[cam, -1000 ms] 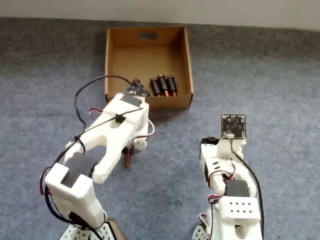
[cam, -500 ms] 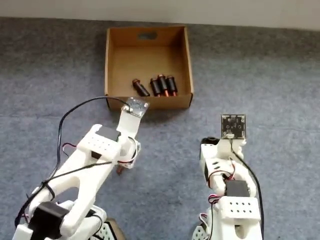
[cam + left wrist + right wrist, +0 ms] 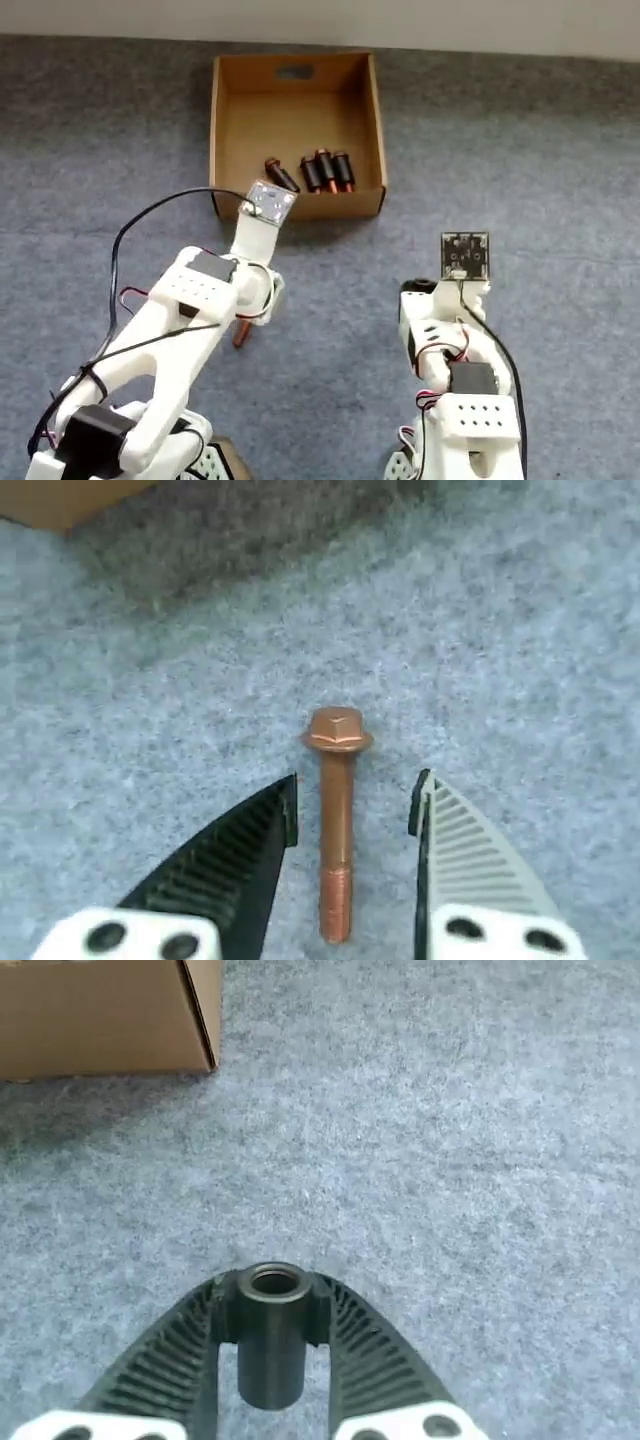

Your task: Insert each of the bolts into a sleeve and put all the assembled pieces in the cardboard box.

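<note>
My left arm has pulled back from the cardboard box [image 3: 270, 115], where a fourth piece [image 3: 281, 176], assembled I think, now lies; the left claw [image 3: 354, 780] hangs spread astride the loose bolt [image 3: 336, 820] on the carpet, and the right claw [image 3: 272, 1292] is clenched on a sleeve [image 3: 270, 1345], so insertion comes next

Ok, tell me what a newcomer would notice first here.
A copper bolt lies on the grey carpet inside the open left gripper. The right gripper is shut on a black sleeve. Beyond both arms, the cardboard box holds four finished pieces.
</note>
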Motion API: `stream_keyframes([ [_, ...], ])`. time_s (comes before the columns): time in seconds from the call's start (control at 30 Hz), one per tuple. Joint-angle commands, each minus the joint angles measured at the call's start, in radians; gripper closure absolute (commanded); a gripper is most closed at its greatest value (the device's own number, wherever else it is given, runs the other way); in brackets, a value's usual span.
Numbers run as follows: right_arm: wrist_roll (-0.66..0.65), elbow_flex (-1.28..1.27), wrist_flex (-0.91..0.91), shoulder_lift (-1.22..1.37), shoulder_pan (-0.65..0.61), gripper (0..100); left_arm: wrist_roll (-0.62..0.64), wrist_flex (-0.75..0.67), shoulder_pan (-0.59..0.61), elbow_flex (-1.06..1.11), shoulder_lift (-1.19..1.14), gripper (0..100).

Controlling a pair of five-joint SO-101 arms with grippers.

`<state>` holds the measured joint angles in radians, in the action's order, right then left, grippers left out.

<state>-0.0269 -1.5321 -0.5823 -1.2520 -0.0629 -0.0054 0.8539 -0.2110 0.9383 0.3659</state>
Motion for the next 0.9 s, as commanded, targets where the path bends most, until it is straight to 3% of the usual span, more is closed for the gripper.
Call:
stream_keyframes([
  [0.0,0.008,0.01,0.019,-0.015,0.007,99.3,-0.006,-0.012,0.041,-0.024,0.025,81],
  [0.3,0.008,0.008,0.019,-0.015,0.007,99.3,-0.002,-0.011,-0.012,-0.027,0.021,80],
  [0.6,0.006,0.008,0.019,-0.015,0.007,99.3,-0.002,-0.005,0.012,-0.159,-0.262,81],
  [0.87,0.006,0.008,0.019,-0.015,0.007,99.3,-0.002,0.044,0.013,-0.239,-0.288,81],
])
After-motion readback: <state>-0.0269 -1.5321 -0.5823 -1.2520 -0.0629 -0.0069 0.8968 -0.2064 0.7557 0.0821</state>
